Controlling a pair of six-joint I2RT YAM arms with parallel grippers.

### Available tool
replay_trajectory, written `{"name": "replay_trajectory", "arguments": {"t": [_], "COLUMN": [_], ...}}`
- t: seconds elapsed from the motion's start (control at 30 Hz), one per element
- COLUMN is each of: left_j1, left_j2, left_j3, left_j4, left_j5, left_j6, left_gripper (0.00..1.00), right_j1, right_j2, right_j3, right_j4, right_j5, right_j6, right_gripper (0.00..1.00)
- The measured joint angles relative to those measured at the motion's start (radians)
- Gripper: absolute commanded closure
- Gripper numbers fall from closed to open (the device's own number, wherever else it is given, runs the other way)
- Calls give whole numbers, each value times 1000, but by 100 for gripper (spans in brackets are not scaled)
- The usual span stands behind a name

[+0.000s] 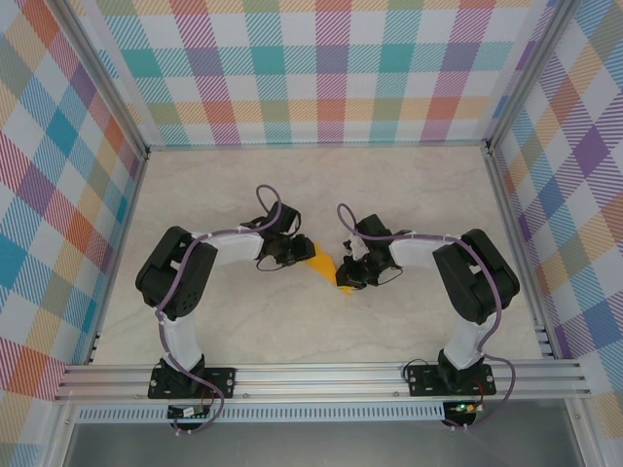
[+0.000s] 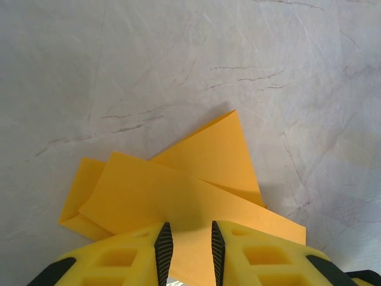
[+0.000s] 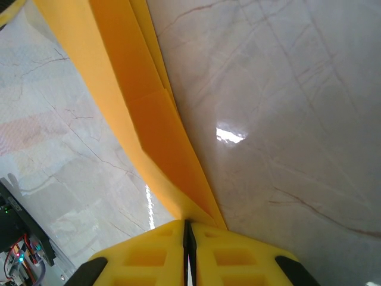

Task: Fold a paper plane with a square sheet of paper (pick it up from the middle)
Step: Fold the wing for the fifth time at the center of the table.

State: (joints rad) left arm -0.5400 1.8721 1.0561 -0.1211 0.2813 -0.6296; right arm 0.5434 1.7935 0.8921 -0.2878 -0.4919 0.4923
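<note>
The orange sheet of paper (image 1: 325, 263) is a folded, layered wedge between my two grippers at the middle of the table. In the left wrist view its overlapping folded flaps (image 2: 178, 190) spread flat under my fingers. My left gripper (image 2: 189, 231) stands over its near edge with the jaws a narrow gap apart, and paper shows through the gap. My right gripper (image 3: 188, 224) is shut on one end of the paper (image 3: 149, 119), which runs away from it as a long creased strip on the table. From above, the left gripper (image 1: 302, 252) and the right gripper (image 1: 348, 278) sit at opposite ends of the wedge.
The marble-patterned tabletop (image 1: 409, 185) stretches free behind and beside the arms. Plaid walls (image 1: 321, 68) close the back and both sides. An aluminium rail (image 1: 321, 379) with the arm bases runs along the near edge.
</note>
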Motion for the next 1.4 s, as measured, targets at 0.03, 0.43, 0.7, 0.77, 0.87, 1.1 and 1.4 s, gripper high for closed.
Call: {"name": "replay_trajectory", "arguments": {"t": [0.03, 0.43, 0.7, 0.77, 0.87, 1.1, 1.4], "left_j1": [5, 87, 63, 28, -42, -163, -225], "left_j2": [-2, -29, -260, -321, -349, -208, -67], "left_j3": [-1, -16, -134, -167, -208, -232, -206], "left_j4": [0, -11, 26, 63, 133, 284, 348], "left_j5": [-7, -82, -101, -102, -95, -58, -54], "left_j6": [0, -1, -10, -24, -64, -176, -256], "left_gripper": [71, 71, 69, 70, 72, 84, 89], "right_j1": [0, 0, 0, 0, 0, -2, -3], "right_j2": [0, 1, 1, 1, 0, 0, 1], "right_j3": [0, 0, 0, 0, 0, 0, 0], "right_j4": [2, 3, 6, 6, 6, 6, 6], "right_j5": [0, 0, -3, -3, -4, -6, -10], "right_j6": [0, 0, 0, 0, 1, 1, 1], "right_gripper": [89, 90, 91, 92, 93, 96, 97]}}
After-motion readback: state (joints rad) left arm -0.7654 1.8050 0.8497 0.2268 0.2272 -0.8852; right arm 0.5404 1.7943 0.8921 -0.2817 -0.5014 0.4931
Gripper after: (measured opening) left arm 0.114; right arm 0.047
